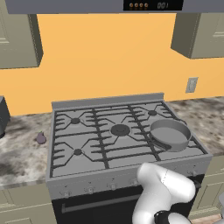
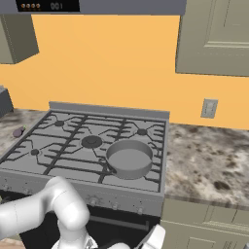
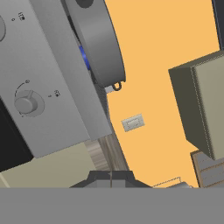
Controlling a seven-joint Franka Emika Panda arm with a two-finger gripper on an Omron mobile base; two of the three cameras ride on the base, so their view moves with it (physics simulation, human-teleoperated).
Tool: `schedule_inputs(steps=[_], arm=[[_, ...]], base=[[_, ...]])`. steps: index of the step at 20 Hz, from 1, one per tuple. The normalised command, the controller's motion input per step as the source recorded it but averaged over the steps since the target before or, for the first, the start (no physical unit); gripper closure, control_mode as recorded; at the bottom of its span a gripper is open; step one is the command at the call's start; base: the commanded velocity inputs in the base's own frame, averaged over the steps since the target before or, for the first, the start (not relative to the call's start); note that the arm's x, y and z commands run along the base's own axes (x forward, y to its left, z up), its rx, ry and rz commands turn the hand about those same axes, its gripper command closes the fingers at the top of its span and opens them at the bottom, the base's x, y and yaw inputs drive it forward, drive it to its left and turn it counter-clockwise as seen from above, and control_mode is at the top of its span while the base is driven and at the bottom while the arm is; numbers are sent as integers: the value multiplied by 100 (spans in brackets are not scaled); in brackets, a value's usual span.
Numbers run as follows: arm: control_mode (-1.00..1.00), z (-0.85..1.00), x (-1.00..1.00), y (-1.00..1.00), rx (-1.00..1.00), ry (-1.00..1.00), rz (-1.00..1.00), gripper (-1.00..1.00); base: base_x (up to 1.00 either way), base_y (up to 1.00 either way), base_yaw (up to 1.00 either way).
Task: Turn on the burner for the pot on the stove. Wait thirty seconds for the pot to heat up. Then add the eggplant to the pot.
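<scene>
Burner [image 1: 175,131] hidden beneath pot [image 1: 170,134]

I see the shallow round grey metal pot [image 1: 169,134] sitting on the front right grate of the wide grey gas stove [image 1: 87,177]; the tiny purple-grey eggplant [image 1: 40,138] lies on the mottled stone table [image 1: 22,157] just left of the stove, well apart from the pot

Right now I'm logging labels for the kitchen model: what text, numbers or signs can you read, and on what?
"001": display on the panel above the stove.
Row of small orange lights beside it: no text.
Tiny marks around the front knob in the hand view: too blurred to read.
Wall outlet: no lettering.
</scene>
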Motion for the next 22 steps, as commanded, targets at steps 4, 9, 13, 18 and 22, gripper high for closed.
schedule_inputs(steps=[4,9,13,18,22], arm=[[-100,0,0,0,0,0,0,100],[-100,0,0,0,0,0,0,100],[-100,0,0,0,0,0,0,100],[-100,0,0,0,0,0,0,100],[-100,0,0,0,0,0,0,100]], base=[[0,0,0],[0,0,0],[0,0,0],[0,0,0],[0,0,0]])
